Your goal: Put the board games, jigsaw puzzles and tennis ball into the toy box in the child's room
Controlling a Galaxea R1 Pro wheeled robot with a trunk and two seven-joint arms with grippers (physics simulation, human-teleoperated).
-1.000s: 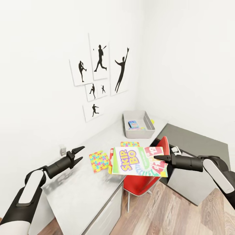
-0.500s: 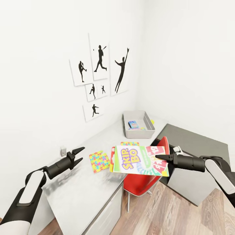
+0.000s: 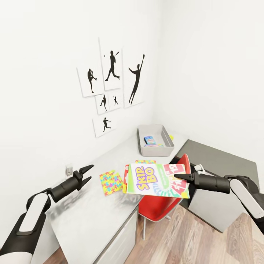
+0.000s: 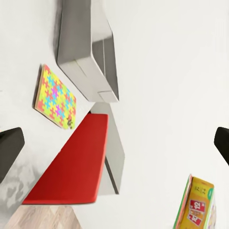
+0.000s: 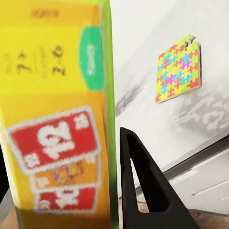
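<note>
My right gripper (image 3: pixel 177 177) is shut on the right edge of the yellow-green Skip-Bo board game (image 3: pixel 154 179), holding it roughly flat in the air over the table's (image 3: pixel 91 220) front edge. In the right wrist view the Skip-Bo box (image 5: pixel 52 119) lies against one black finger (image 5: pixel 143 186). One jigsaw puzzle (image 3: pixel 110 182) lies flat on the table; a second puzzle (image 3: pixel 145 161) peeks out behind the held box. The grey toy box (image 3: pixel 156 149) stands at the far end with a small blue board game (image 3: pixel 149 139) inside. A yellow-green tennis ball (image 3: pixel 171 137) shows past its right rim. My left gripper (image 3: pixel 85 175) hovers open over the table, left of the puzzle.
A red chair (image 3: pixel 161 207) is tucked under the table below the held box. The darker grey corner section (image 3: pixel 220 161) runs off to the right. Baseball silhouette prints (image 3: pixel 110 80) hang on the white wall. Wood floor (image 3: pixel 190 242) lies in front.
The right gripper has carried the Skip-Bo box slightly up and to the right. The left arm has hardly moved and stays open.
</note>
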